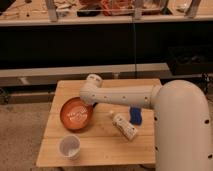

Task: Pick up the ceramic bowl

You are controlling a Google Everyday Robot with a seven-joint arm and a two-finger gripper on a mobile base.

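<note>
The ceramic bowl [75, 114] is a wide, shallow orange dish with a darker rim. It rests on the left part of the wooden table [100, 147]. My white arm reaches in from the right and bends down at the wrist above the bowl's far right rim. The gripper [89, 103] sits at that rim, mostly hidden under the wrist. Whether it touches the bowl is not visible.
A small white cup [70, 147] stands near the table's front left, just below the bowl. A white bottle [125, 126] lies on its side right of the bowl, with a blue object [135, 115] behind it. A dark shelf unit runs along the back.
</note>
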